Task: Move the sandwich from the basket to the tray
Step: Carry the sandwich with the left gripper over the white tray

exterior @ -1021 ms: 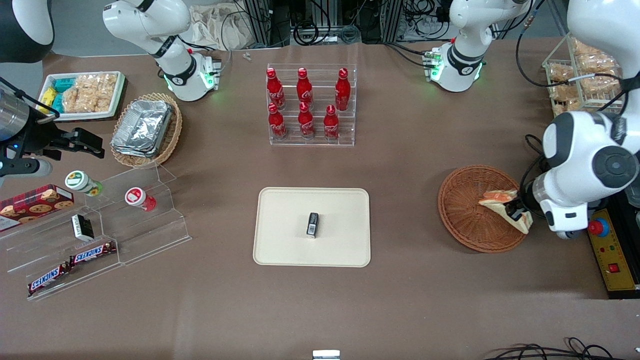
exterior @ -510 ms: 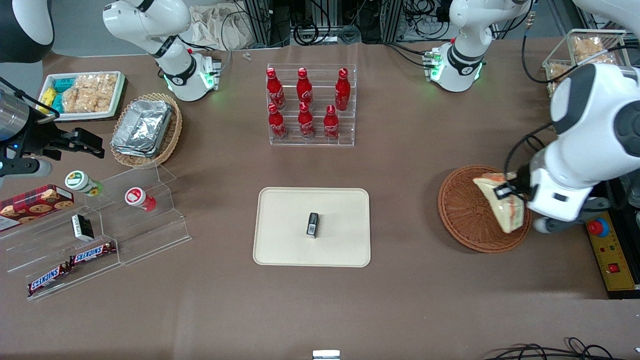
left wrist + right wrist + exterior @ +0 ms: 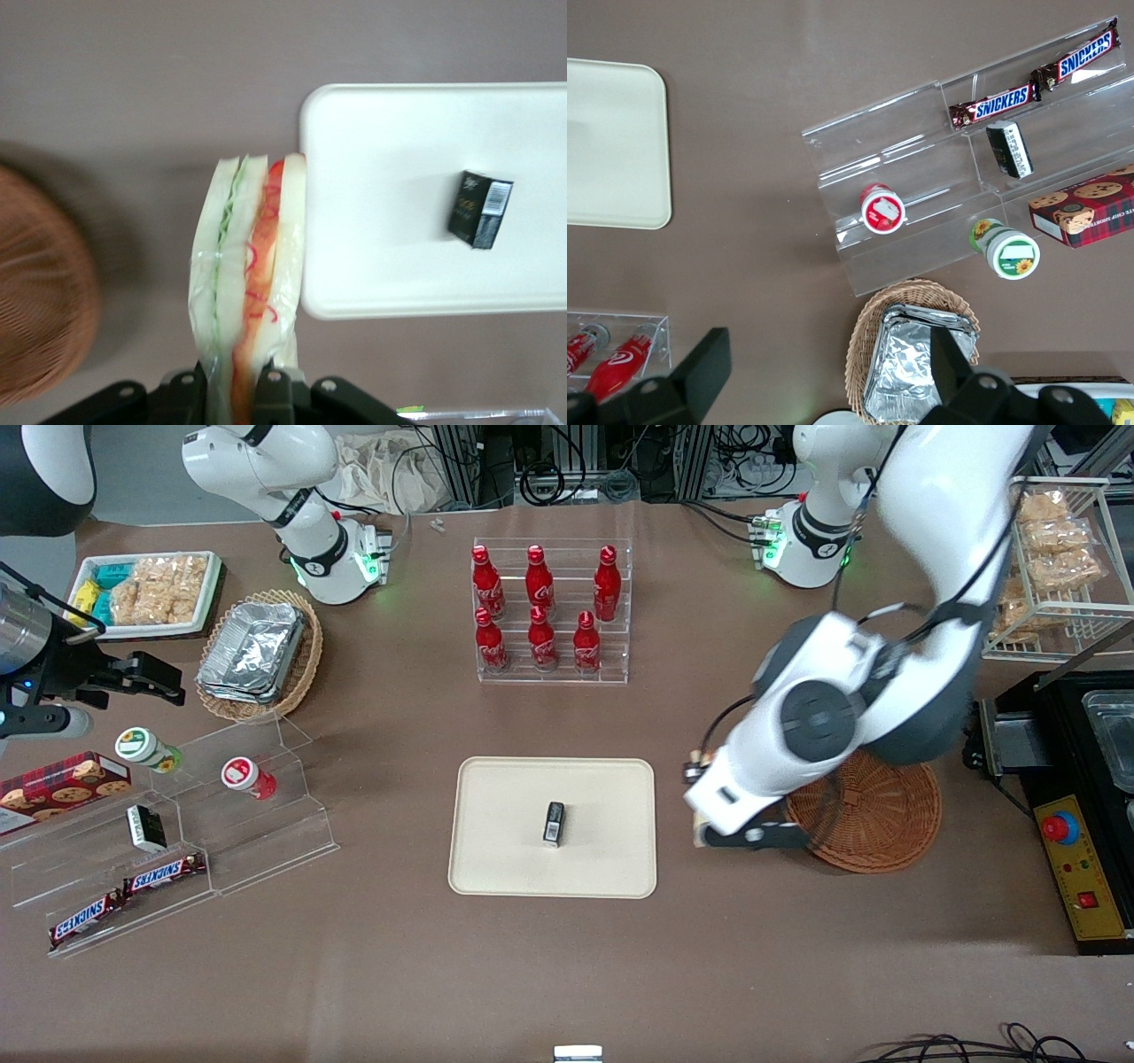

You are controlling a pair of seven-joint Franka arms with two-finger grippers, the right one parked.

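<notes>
Sandwich (image 3: 248,266) leaving basket (image 3: 873,819), riding toward tray (image 3: 496,868) in the left arm's gripper (image 3: 235,390).

Jaws are holding tight on the wedge's wrapped lower end, its pale bread and red-and-green filling hanging clear above the brown tabletop, just beside the tray's rim on the basket side. A second ago the wedge was being gripped low over the basket's wicker; now the arm is swinging it out, the basket standing bare while the wrist is hovering between basket and tray. The lift therefore looks done, and the carry seems nearly over. A small dark box (image 3: 554,822) is occupying the tray's middle, so the set-down will probably need the bare cream surface near the rim closest to the basket.
</notes>
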